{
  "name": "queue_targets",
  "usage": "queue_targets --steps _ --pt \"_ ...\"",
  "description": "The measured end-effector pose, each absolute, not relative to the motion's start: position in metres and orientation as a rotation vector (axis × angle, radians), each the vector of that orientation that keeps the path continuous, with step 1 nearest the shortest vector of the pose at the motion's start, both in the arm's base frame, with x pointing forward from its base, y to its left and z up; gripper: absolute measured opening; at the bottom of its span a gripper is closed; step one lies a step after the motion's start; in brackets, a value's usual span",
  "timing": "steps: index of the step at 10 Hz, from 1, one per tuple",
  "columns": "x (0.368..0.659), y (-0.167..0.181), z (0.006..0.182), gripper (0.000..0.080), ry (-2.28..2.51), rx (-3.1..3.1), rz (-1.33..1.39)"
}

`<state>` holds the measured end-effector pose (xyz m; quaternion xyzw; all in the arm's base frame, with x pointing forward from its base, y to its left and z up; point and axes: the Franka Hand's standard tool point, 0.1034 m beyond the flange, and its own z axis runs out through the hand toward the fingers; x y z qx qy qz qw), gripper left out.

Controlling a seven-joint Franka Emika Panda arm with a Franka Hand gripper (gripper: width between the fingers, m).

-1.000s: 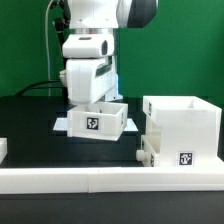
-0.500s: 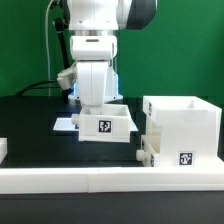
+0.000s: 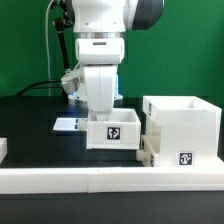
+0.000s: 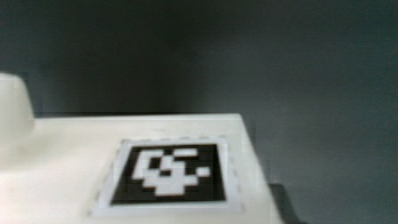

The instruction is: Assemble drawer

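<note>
In the exterior view my gripper (image 3: 103, 110) reaches down into a small white tray (image 3: 113, 132) with a black-and-white tag on its front. The fingers are hidden behind the tray's wall, and the tray moves with them. The tray is just to the exterior view's left of the tall white drawer shell (image 3: 185, 128), almost touching it. A second small tray (image 3: 146, 151) sits low at the shell's left side. In the wrist view the held tray's tagged face (image 4: 169, 170) fills the lower part over the dark table, and my fingers do not show.
The long low white border rail (image 3: 100, 180) runs along the front. The marker board (image 3: 66, 125) lies flat on the black table behind the tray. A white piece (image 3: 3, 149) sits at the exterior view's far left edge. A rounded white shape (image 4: 15, 110) shows in the wrist view.
My gripper and the tray have moved toward the exterior view's right and nearer the front, from over the marker board to beside the shell.
</note>
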<state>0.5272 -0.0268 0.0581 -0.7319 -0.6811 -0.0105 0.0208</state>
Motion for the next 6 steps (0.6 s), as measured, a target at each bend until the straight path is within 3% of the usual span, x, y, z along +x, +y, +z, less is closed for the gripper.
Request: queue_targets --steps 6 --pt "0.539 -0.013 0.055 0.0041 -2.134 -2.26 -0.065"
